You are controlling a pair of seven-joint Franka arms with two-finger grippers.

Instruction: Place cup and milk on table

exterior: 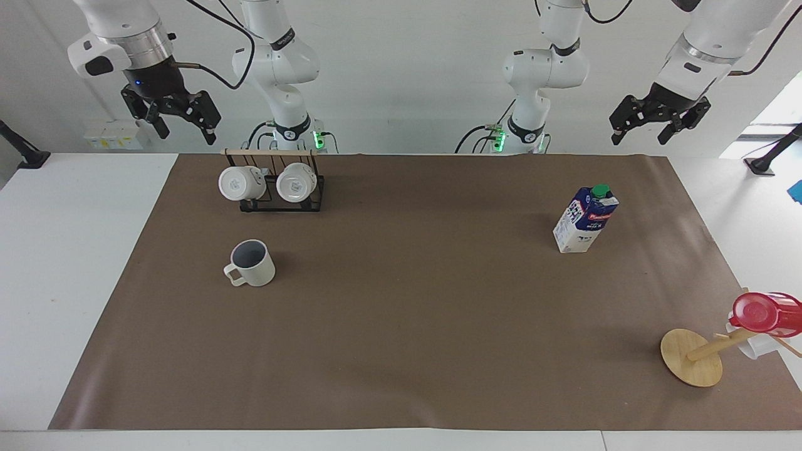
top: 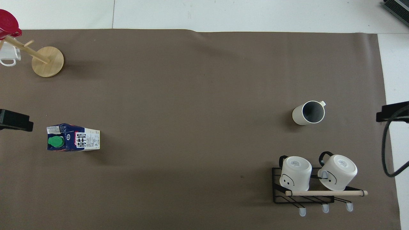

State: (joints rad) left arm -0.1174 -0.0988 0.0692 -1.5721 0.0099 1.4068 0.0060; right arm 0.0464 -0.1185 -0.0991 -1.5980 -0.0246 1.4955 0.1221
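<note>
Cream cup: the cup (exterior: 252, 264) (top: 308, 112) is a matte, round mug with a grey-purple inside and a square loop handle. It stands upright on the brown paper mat (exterior: 401, 300) (top: 198, 95), toward the right arm's end, farther from the robots than the mug rack.
Milk: the milk (exterior: 584, 220) (top: 74, 137) is a tall blue-and-white carton with a green cap and a red band. It stands upright on the mat toward the left arm's end, well apart from the cup.
Worktop: the worktop (exterior: 62, 250) (top: 255, 14) is smooth and white, with the paper mat across its middle.
Mug rack: a black wire rack (exterior: 282, 191) (top: 303, 191) with a wooden bar holds two shiny white mugs (exterior: 241, 183) (top: 295, 172).
Mug tree: a wooden mug tree (exterior: 692, 357) (top: 44, 59) with a round base carries a red see-through cup (exterior: 764, 313) (top: 8, 22).
Right pincer: the right pincer (exterior: 185, 128) hangs up in the air, fingers spread wide, holding nothing.
Left pincer: the left pincer (exterior: 642, 134) hangs up high too, fingers wide, holding nothing.
</note>
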